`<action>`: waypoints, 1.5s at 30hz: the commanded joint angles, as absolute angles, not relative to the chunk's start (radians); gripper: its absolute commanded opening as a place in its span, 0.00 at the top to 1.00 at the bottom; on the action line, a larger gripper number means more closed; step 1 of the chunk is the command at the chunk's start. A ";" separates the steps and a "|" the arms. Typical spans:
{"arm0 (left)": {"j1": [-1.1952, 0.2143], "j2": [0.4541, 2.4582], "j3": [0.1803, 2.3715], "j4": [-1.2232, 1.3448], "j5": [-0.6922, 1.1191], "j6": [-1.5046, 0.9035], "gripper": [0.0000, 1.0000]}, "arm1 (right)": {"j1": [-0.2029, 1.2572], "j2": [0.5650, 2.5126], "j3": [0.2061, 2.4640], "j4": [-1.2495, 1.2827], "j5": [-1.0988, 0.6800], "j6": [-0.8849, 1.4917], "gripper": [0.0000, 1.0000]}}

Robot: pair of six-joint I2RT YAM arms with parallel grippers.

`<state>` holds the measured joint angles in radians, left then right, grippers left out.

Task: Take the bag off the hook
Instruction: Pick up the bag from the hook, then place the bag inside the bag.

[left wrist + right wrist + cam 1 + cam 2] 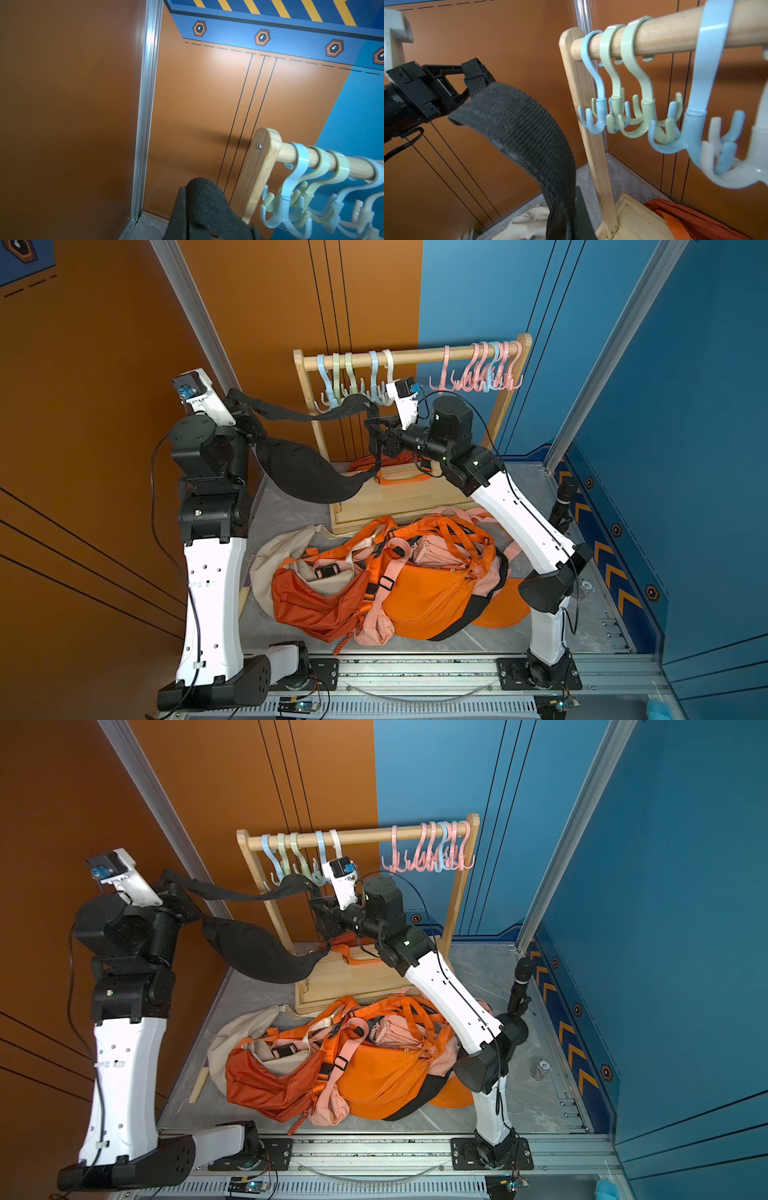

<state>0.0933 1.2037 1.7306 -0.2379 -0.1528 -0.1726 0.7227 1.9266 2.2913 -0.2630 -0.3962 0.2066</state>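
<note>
**Top views:** black bag (307, 477) hangs beside the wooden rack (415, 355). Its strap (249, 896) runs between my left gripper (240, 408) and right gripper (374, 431), both clenched on it.

**Left wrist:** strap end, with the rack post behind.

**Right wrist:** the rack's hooks (643, 116) are bare. Unhooking looks done; setting down remains.

**Surroundings:** grey table (528, 489), bag pile (415, 585) before the rack, orange wall (104, 406), blue wall (685, 406).

The bag (307, 472) is matt black cloth, its strap (517, 133) coarse woven webbing. The rack (591, 145) is pale, smooth bare wood, its hooks (704, 68) glossy pastel plastic. My left arm (212, 585) wears a glossy white plastic shell.
</note>
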 commanded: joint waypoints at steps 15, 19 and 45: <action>0.063 0.705 1.357 -0.243 -0.313 0.016 1.00 | 0.981 1.522 1.831 -0.214 -0.258 0.032 1.00; 0.061 0.595 1.321 -0.275 -0.353 0.031 1.00 | 1.088 1.478 1.803 -0.259 -0.207 -0.021 1.00; -0.345 0.430 0.886 -0.221 -0.896 0.201 1.00 | 1.178 1.676 1.638 -0.310 -0.127 0.054 1.00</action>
